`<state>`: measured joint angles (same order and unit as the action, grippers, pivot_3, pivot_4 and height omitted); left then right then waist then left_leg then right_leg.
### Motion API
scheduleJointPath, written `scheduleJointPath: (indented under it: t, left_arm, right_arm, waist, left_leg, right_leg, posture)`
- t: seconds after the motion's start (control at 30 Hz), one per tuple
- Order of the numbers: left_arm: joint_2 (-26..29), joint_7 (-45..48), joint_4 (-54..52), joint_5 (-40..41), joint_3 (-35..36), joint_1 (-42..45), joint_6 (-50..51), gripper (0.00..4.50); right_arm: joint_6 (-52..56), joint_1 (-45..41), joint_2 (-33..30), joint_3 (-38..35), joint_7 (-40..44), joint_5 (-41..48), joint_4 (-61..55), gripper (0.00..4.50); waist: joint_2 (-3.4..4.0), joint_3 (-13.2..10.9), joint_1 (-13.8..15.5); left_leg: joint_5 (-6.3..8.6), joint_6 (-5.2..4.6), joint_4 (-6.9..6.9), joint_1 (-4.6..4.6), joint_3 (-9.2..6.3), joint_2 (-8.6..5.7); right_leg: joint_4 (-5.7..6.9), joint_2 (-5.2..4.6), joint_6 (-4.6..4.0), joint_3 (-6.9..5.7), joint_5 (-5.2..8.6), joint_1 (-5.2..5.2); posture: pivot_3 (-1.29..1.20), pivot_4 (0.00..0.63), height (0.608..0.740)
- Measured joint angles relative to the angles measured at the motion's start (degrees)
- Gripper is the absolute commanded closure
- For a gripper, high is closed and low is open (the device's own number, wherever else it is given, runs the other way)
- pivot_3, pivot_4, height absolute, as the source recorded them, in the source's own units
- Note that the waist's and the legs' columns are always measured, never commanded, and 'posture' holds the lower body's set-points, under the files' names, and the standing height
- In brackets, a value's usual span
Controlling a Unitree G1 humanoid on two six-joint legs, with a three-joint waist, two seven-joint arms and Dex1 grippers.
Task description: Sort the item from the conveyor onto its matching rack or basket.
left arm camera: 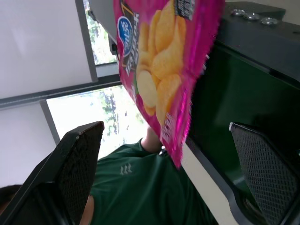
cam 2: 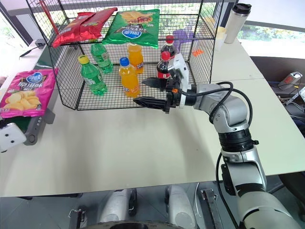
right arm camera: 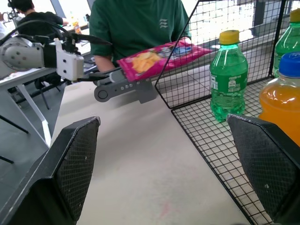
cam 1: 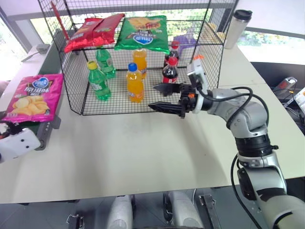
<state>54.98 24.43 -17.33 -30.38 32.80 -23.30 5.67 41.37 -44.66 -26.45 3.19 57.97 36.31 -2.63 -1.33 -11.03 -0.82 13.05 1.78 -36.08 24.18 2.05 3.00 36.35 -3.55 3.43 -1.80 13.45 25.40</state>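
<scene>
**Lining up the left gripper on the pink bag**

Everything here I place against the wire cage (cam 1: 143, 57). Far to its left, the pink crisp bag (cam 1: 34, 98) lies face up on the end of the green conveyor (cam 1: 46, 128), its near edge stopping short of the roller end. My left gripper (cam 1: 10, 128) sits just below that edge with its jaws spread wide and nothing between them; in the left wrist view the bag's corner hangs between the two fingers (left arm camera: 77, 164) without touching either. A person in a green shirt (right arm camera: 136, 26) stands behind the conveyor.

I judge the step to be the pick. To do it well I should ease forward until the bag's edge sits deep between the pads, then close on the sealed seam, not the puffed middle, since glossy film can slip.

At the cage's front edge, near the cola bottles (cam 1: 170, 71), my right gripper (cam 1: 167, 99) hangs level, fully open and empty. The red bags (cam 1: 90, 31) and green bag (cam 1: 142, 32) lie on the cage's upper shelf, so I judge the pink one belongs there.
</scene>
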Motion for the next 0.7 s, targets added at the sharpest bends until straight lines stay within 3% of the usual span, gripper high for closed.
scheduleJointPath:
  t: [0.33, 0.47, 0.7]
  left_arm:
    - [-0.3, -2.3, 4.9, -1.6, -4.9, 6.2, -0.9, 0.03]
    - [-0.3, -4.0, 8.0, -2.5, -8.6, 10.2, -1.2, 1.30]
    - [-0.9, -6.8, 14.0, -3.4, -14.9, 15.2, -2.3, 4.43]
  right_arm:
    - [0.5, 1.3, -0.7, -1.4, -1.5, 0.2, -1.8, 0.00]
    - [0.5, 1.6, -0.8, -1.7, -2.2, 0.2, -2.1, 0.00]
    - [0.4, 2.1, -1.0, -1.7, -3.1, 0.2, -2.5, 0.00]
  waist:
    - [0.02, 0.0, 0.2]
    - [0.05, 0.0, 0.3]
    - [0.03, 0.0, 0.2]
  left_leg:
    - [-0.01, 0.00, -0.09, -0.16, 0.00, -0.01]
    - [-0.01, -0.01, -0.12, -0.24, 0.01, -0.02]
    - [-0.01, -0.01, -0.15, -0.29, 0.01, -0.02]
  right_leg:
    - [0.20, -0.02, 0.04, 0.00, -0.02, -0.08]
    - [0.36, -0.03, 0.04, 0.01, -0.02, -0.11]
    - [0.65, -0.02, 0.08, 0.01, -0.04, -0.05]
  posture:
    - [0.00, 0.150, 0.740]
    - [0.00, 0.150, 0.740]
    - [0.00, 0.150, 0.740]
